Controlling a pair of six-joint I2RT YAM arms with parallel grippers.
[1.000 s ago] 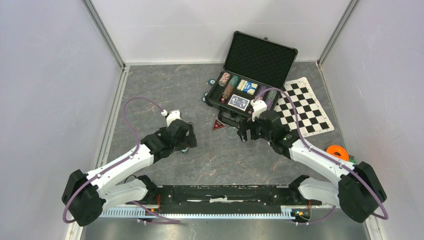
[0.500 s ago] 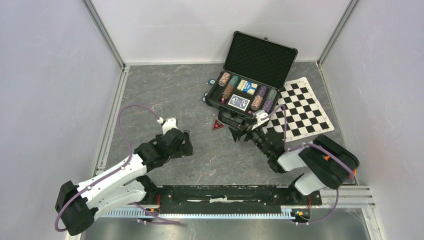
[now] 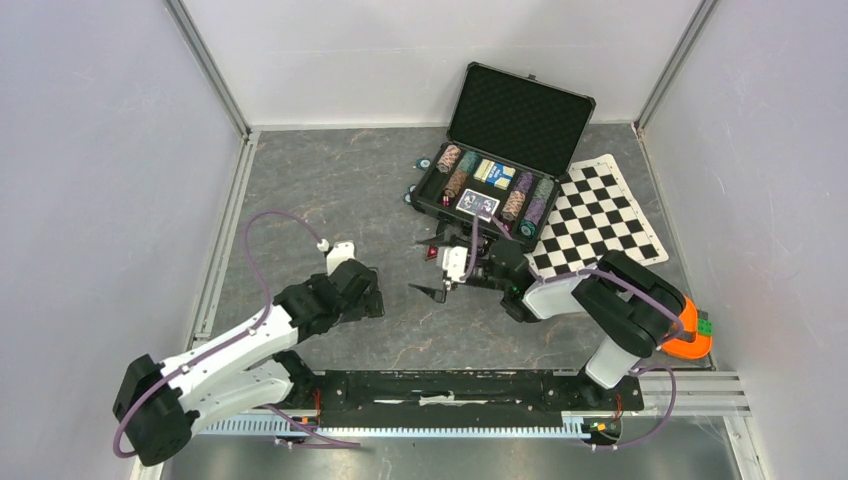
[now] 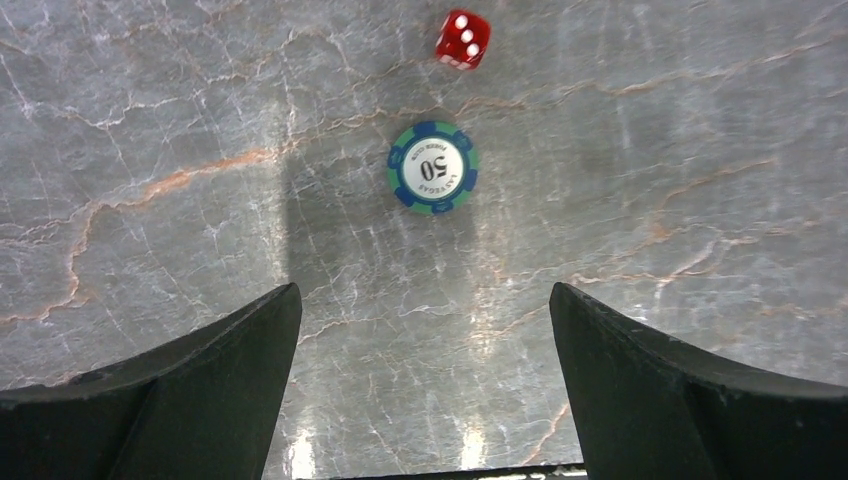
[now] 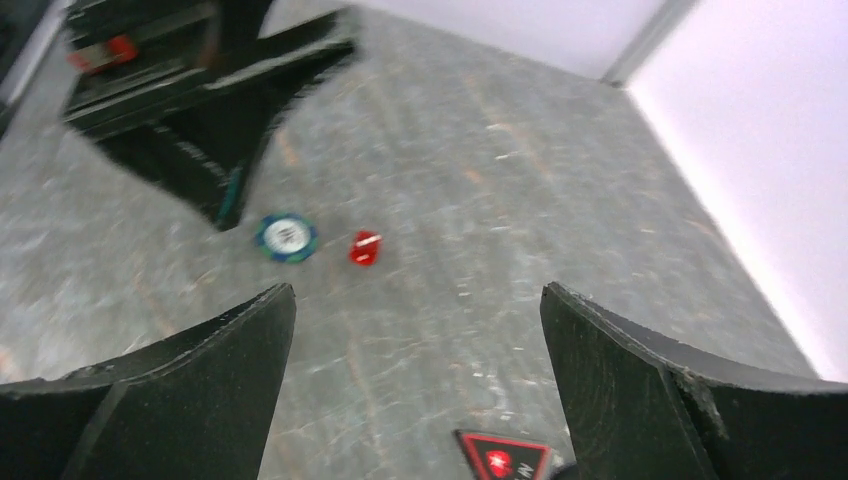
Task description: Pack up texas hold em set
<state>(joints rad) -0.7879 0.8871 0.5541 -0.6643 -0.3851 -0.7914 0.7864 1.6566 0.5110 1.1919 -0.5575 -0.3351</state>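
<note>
- Sitting open, the case (image 3: 520, 118) already holds chip rows (image 3: 515, 203) and a blue card deck (image 3: 478, 203); lid not yet shut.
- Left gripper (image 4: 422, 290), well out front-left of the case, jaws wide, empty.
- Right gripper (image 5: 415, 290), just before the case, wide too, holding nothing.
- Red triangular marker (image 5: 500, 460) lies loose by the case front.
- Green chip (image 4: 433, 167) and red die (image 4: 462, 38), close together, well out from the case, not yet packed.
</note>
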